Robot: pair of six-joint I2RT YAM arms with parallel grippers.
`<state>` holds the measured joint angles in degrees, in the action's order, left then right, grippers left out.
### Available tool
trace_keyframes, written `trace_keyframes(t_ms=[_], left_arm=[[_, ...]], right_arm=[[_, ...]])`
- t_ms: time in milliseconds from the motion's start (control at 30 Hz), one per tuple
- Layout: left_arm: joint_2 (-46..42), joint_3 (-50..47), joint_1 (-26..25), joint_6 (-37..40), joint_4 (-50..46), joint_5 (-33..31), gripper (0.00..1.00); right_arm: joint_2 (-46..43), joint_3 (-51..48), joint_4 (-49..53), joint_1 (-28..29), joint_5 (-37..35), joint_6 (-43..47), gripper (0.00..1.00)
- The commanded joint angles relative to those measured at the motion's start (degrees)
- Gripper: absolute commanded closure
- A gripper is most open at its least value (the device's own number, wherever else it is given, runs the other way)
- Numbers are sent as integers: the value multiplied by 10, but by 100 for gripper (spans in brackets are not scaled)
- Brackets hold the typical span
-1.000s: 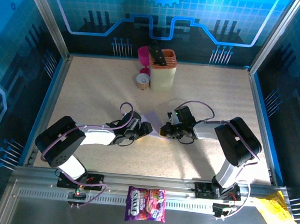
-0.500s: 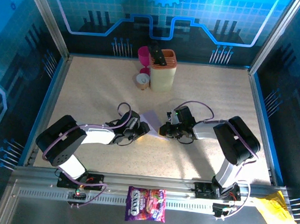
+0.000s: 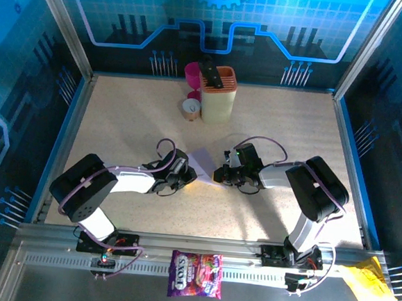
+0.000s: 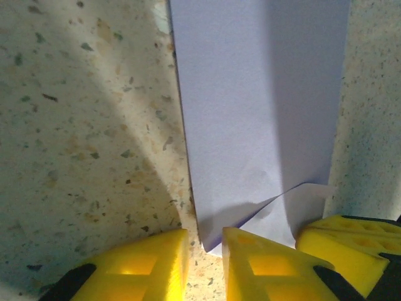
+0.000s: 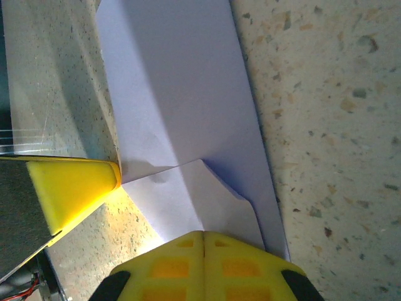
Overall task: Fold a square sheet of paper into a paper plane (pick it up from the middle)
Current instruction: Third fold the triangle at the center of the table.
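- The right gripper (image 5: pixel 203 241) has its two yellow fingers pressed flat together, with no slit between them; the tip of a turned-up flap of the square sheet of paper (image 5: pixel 182 106) runs in at their seam, so they pinch the sheet there.
- The left gripper (image 4: pixel 205 244) has its fingers close, but a narrow slit stands between them; the sheet's near corner reaches the mouth of that slit; whether the pads touch it I cannot tell.
- The two grippers meet almost tip to tip at the sheet's near end; in the left wrist view a finger of the right gripper lies just beside the left one, at the flap's corner.
- The sheet is pale lilac and plain; it lies on the speckled table (image 3: pixel 120 116) near the middle and stretches away from the fingers toward the far side; only the small flap is lifted.
- At the far edge stand a tan holder (image 3: pixel 218 96) and a pink cup (image 3: pixel 192 72), touching or nearly so.
- On the near rail, well apart from the sheet, lie a sweets bag (image 3: pixel 195 274) and, at the right corner, a yellow crumpled paper (image 3: pixel 365 282).
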<state>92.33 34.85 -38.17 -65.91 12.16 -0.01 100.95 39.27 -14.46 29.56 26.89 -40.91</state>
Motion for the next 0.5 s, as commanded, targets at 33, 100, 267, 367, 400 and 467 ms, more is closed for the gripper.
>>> trace_keyframes(t_ms=[33,100,267,367,400,467], left_arm=[[49,22,-22,-10,35,57,79],[51,27,-22,-9,34,58,79],[51,39,-22,-7,32,60,73],[51,46,-23,-4,27,60,71],[50,48,-22,-3,26,61,71],[50,52,-23,-2,23,62,71]], right_arm=[[36,-26,44,0,-28,-1,100],[38,-27,42,0,-27,-2,100],[40,-29,40,-1,-27,-2,100],[41,-29,37,-1,-26,-2,100],[41,-30,37,-1,-26,-2,100],[40,-29,37,0,-27,-2,100]])
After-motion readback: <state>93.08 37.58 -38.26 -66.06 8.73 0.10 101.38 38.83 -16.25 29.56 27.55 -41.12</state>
